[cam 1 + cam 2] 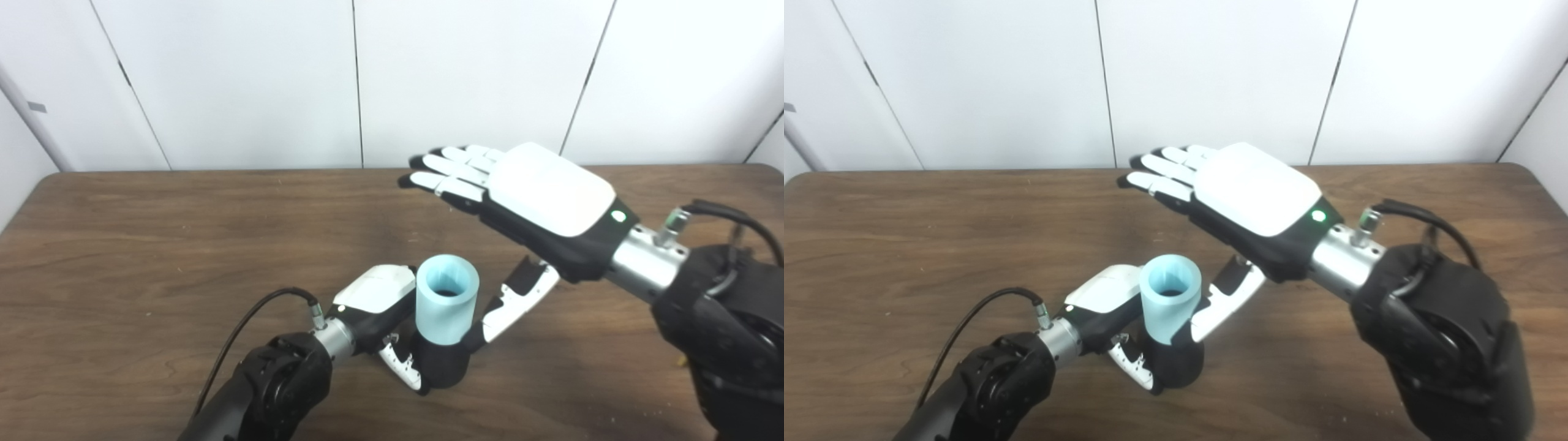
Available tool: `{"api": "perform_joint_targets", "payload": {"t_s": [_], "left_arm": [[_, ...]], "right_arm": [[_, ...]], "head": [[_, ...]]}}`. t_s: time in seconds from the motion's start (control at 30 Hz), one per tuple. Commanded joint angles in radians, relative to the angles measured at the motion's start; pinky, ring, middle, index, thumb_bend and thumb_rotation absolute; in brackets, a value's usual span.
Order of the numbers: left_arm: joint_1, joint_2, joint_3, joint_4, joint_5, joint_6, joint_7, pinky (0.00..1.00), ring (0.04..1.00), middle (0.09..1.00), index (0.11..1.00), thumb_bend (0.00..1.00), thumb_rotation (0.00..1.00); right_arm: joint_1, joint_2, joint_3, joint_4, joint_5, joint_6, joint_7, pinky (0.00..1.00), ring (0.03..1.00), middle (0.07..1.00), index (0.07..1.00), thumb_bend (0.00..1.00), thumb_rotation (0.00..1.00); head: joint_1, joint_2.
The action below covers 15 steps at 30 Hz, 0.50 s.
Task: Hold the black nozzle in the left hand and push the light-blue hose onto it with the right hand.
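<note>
Near the table's point(122, 257) front edge, left robot hand point(392, 312) grips the black nozzle point(442, 367) upright; light-blue hose point(446, 300) already sits over its top, so the push looks done, seating depth unclear. Farther back, at 2 o'clock of the hose, right robot hand point(527, 196) hovers released, fingers spread, well above.

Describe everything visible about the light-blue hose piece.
The light-blue hose is a short, thick-walled tube of matte, rubbery-looking material, standing upright with its open round end facing up and a dark bore inside. Its lower end sits in or on the black nozzle, already joined. The left hand wraps around the nozzle, the back of the hand beside the hose. The right hand hovers open above and behind it, not touching.
</note>
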Motion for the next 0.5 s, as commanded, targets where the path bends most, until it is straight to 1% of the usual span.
{"api": "perform_joint_targets", "payload": {"t_s": [0.0,0.07,0.1,0.17,0.2,0.27,0.33,0.47], "left_arm": [[0.061,0.009,-0.058,0.068,-0.012,0.024,-0.097,1.00,0.751,0.534,0.448,0.52,0.00],[0.059,0.009,-0.057,0.068,-0.012,0.025,-0.097,1.00,0.753,0.536,0.446,0.52,0.00],[0.059,0.009,-0.057,0.069,-0.012,0.024,-0.097,1.00,0.769,0.538,0.445,0.51,0.00],[0.059,0.010,-0.056,0.071,-0.014,0.021,-0.095,1.00,0.787,0.539,0.444,0.51,0.00],[0.059,0.010,-0.056,0.071,-0.014,0.020,-0.094,1.00,0.777,0.539,0.444,0.51,0.00],[0.060,0.012,-0.056,0.071,-0.014,0.018,-0.094,1.00,0.768,0.539,0.444,0.51,0.00],[0.061,0.014,-0.057,0.070,-0.013,0.019,-0.096,1.00,0.771,0.543,0.440,0.51,0.00],[0.060,0.018,-0.056,0.065,-0.015,0.020,-0.101,1.00,0.768,0.539,0.444,0.51,0.00]], "right_arm": [[0.003,-0.025,-0.018,-0.050,0.018,-0.017,-0.022,0.88,0.934,0.928,0.903,0.82,0.64],[0.025,-0.040,-0.017,-0.070,0.032,-0.015,-0.006,0.93,0.946,0.938,0.910,0.79,0.70],[0.036,-0.048,-0.013,-0.077,0.038,-0.014,0.004,0.95,0.955,0.945,0.915,0.77,0.74],[0.052,-0.060,-0.007,-0.087,0.049,-0.003,0.023,0.98,0.967,0.954,0.928,0.76,0.78],[0.057,-0.064,-0.004,-0.092,0.053,0.005,0.033,0.99,0.977,0.958,0.936,0.75,0.80],[0.068,-0.071,0.000,-0.102,0.063,0.013,0.047,1.00,0.990,0.965,0.945,0.75,0.83],[0.078,-0.076,-0.001,-0.108,0.078,0.013,0.048,1.00,0.998,0.974,0.952,0.74,0.88],[0.097,-0.068,-0.004,-0.110,0.097,-0.013,0.022,1.00,1.000,0.984,0.948,0.72,0.92]], "head": [[0.002,-0.001],[0.002,-0.001],[0.002,-0.002],[0.001,-0.002],[0.001,-0.002],[-0.002,-0.001],[-0.002,0.000],[-0.005,0.001]]}}
